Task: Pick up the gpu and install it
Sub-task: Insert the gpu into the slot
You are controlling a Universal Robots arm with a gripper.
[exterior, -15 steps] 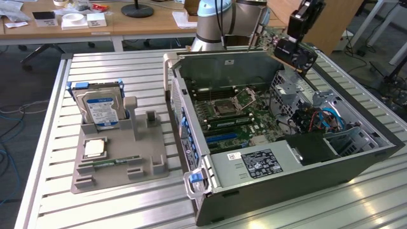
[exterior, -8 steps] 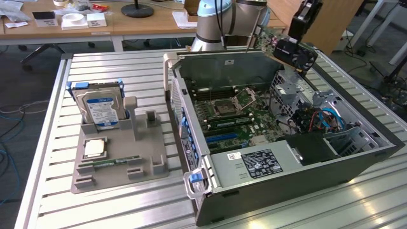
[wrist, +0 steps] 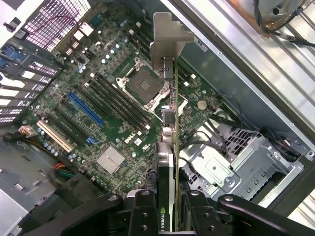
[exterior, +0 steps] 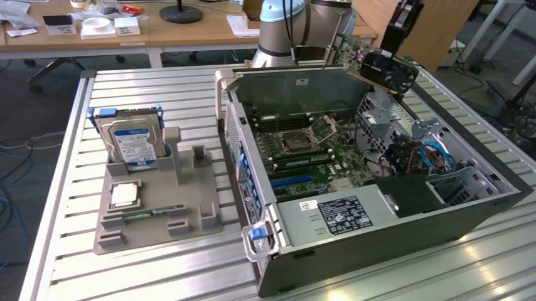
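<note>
My gripper point(wrist: 171, 209) is clamped narrow on the gpu point(wrist: 168, 152), pads on both faces, card seen edge-on between them. The black cooler is on one face and the green board on the other. The card's long axis runs straight out from the gripper, ending in the silver bracket point(wrist: 170, 34) at the far end.

In the exterior view the gpu hangs in the air over the far corner of the open case point(exterior: 377, 233), on that view's right, tilted and touching nothing I can see.

Below it is the motherboard point(wrist: 115, 110), well apart from the card. Key relation: the long blue slot point(wrist: 84, 108) lies off to one side of the card, not under it. In the exterior view it sits to the card's left and nearer the camera. Slot axis and card axis are not parallel in the wrist view; they cross at a clear angle. My judgement is that the card is lifted and carried but not lined up or seated.

The CPU socket point(wrist: 142, 84) is close beside the card's line, between the bracket end and the gripper.

Outside the case, on the worktop point(exterior: 150, 279), a grey tray point(exterior: 197, 216) holds the hard drive point(exterior: 132, 141) upright, well apart from my gripper.
</note>
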